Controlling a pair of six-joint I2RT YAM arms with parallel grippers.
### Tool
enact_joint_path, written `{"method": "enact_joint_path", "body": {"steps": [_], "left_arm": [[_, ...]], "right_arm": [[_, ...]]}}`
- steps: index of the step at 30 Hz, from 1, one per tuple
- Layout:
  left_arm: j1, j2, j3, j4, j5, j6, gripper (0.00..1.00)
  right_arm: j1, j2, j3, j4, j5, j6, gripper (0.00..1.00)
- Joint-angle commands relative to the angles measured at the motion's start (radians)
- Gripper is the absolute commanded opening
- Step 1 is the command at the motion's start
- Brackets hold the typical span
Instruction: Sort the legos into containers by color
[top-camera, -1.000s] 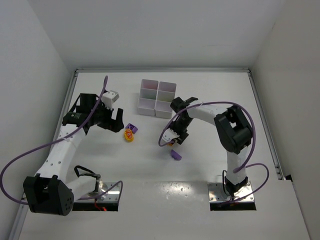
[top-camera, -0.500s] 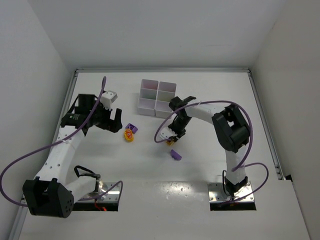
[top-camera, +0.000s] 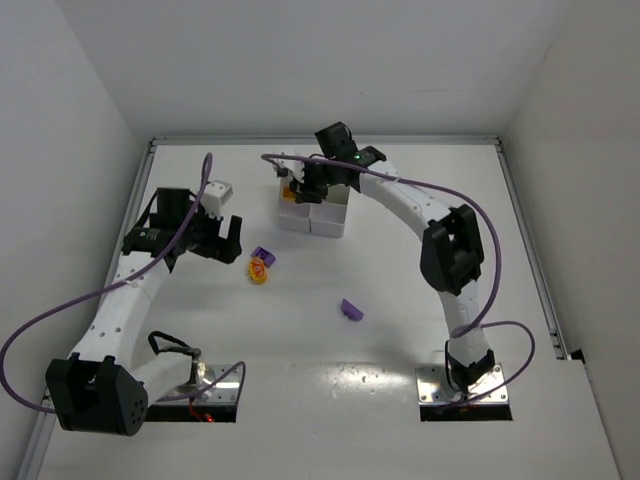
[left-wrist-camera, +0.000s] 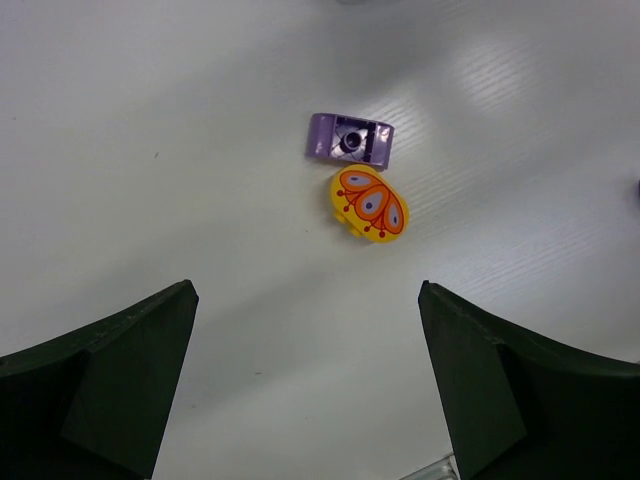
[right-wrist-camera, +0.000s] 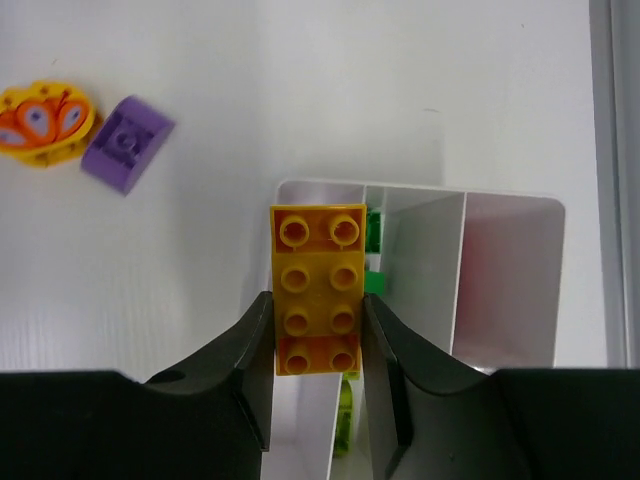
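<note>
Shows right gripper (right-wrist-camera: 318, 335) clamped on a yellow-orange lego (right-wrist-camera: 320, 270), 2 studs wide, held above the white containers (right-wrist-camera: 460, 192). Shows left gripper (left-wrist-camera: 305, 290) spread wide and empty, hovering over a purple lego (left-wrist-camera: 349, 140) just beside a yellow butterfly piece (left-wrist-camera: 369, 204) on the table (left-wrist-camera: 150, 150).

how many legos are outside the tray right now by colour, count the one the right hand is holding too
purple legos: 2
yellow butterfly lego: 1
orange lego in the right hand: 1
total: 4
</note>
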Motion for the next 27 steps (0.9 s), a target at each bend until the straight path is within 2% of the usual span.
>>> {"method": "enact_joint_path", "body": {"steps": [1, 9, 22, 25, 27], "left_arm": [[0.011, -0.006, -0.001, 0.039, -0.029, -0.016, 1.0], [0.011, 0.003, -0.001, 0.049, -0.049, -0.025, 1.0], [0.021, 0.003, -0.019, 0.049, -0.058, -0.025, 1.0], [0.021, 0.003, -0.019, 0.049, -0.058, -0.025, 1.0], [0.021, 0.003, -0.019, 0.049, -0.058, -0.025, 1.0]], "right_arm": [[0.028, 0.08, 0.083, 0.041, 0.054, 0.219, 0.03], [0.039, 0.166, 0.116, 0.044, 0.105, 0.242, 0.03], [0.039, 0.193, 0.126, 0.081, 0.134, 0.231, 0.03], [0.039, 0.184, 0.115, 0.081, 0.143, 0.211, 0.04], [0.039, 0.184, 0.115, 0.092, 0.155, 0.2, 0.11]]}}
